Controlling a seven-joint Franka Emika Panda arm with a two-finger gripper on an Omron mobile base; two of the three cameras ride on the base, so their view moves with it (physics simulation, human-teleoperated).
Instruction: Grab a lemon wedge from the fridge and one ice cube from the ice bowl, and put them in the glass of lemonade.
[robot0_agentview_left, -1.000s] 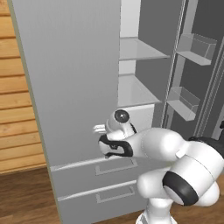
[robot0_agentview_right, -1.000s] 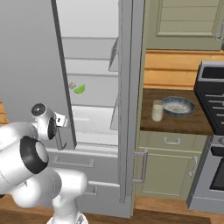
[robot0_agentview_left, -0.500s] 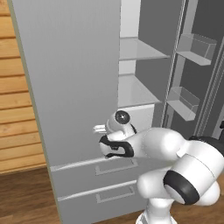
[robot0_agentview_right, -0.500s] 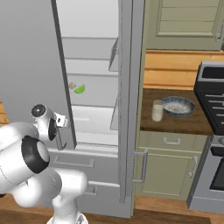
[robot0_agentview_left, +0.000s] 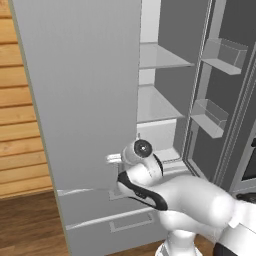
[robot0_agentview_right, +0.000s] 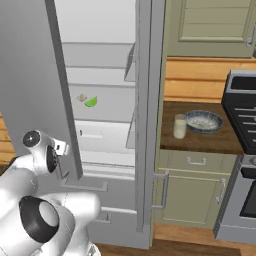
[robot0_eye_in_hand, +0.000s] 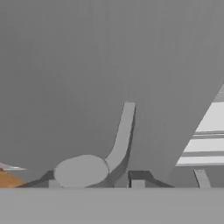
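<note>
The fridge (robot0_agentview_right: 145, 100) stood with its left door (robot0_agentview_left: 75, 95) swung open, and that grey panel stood between the arm and the pale interior. The gripper (robot0_eye_in_hand: 94, 181) sat low against the door, at the top of the long bar handle (robot0_eye_in_hand: 121, 135), whose rounded end lay between the dark finger tips; they stood on either side of the handle's upper end, though any contact was hard to make out.

In the right base view the lemon wedge (robot0_agentview_right: 91, 102) lay on a middle shelf (robot0_agentview_right: 100, 107) of the fridge, toward its left side, with a small pale object (robot0_agentview_right: 81, 98) just beside it. The door's edge ran down between the wedge and the robot's wrist.

To the right of the fridge, on the dark counter (robot0_agentview_right: 200, 142), the glass of lemonade (robot0_agentview_right: 179, 126) stood near the counter's left edge, just beside the ice bowl (robot0_agentview_right: 203, 121). A stove (robot0_agentview_right: 242, 150) closed off the counter's right end, with beige cabinets (robot0_agentview_right: 190, 190) below.
</note>
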